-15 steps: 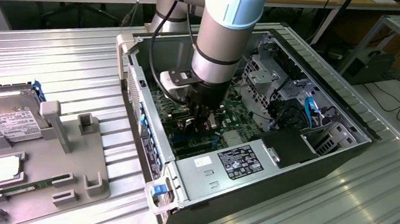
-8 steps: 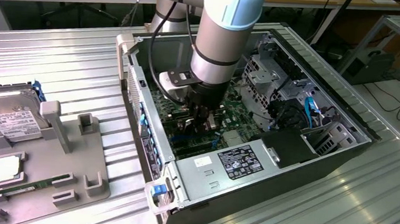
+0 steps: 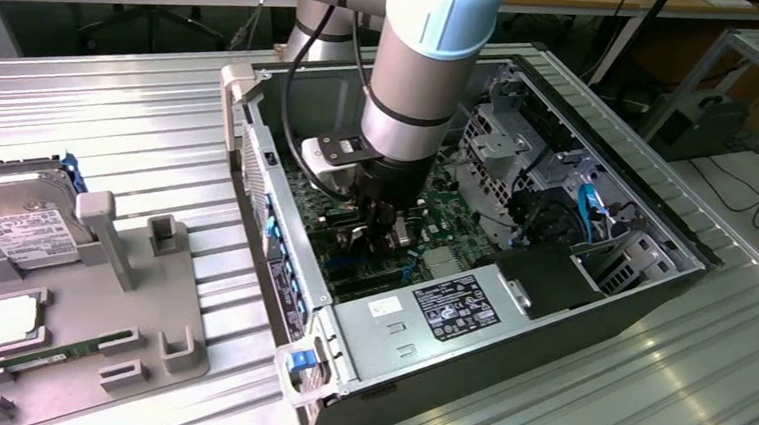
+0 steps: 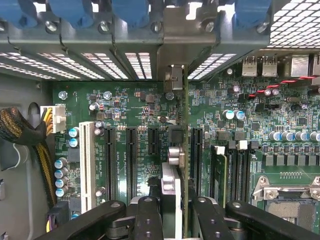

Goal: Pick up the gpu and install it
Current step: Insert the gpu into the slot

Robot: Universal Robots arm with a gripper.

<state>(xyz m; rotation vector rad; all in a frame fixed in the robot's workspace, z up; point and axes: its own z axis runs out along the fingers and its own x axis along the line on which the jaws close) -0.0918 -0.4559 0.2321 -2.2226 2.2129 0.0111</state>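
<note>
gripper (image 4: 176, 212): pinching the gpu (image 4: 185, 125) by its edge | gpu: straight below the gripper inside the computer case (image 3: 646, 231), on edge over the motherboard (image 4: 280, 100), long axis along the expansion slots, bracket end at the rear wall, just beside one dark slot (image 4: 196, 150); seated or not, cannot tell | count: one gpu, one gripper, four dark slots, one white slot (image 4: 86, 160)

Labels on the power supply (image 3: 460, 308) and hard drive (image 3: 24, 233) carry print too small to read.
</note>
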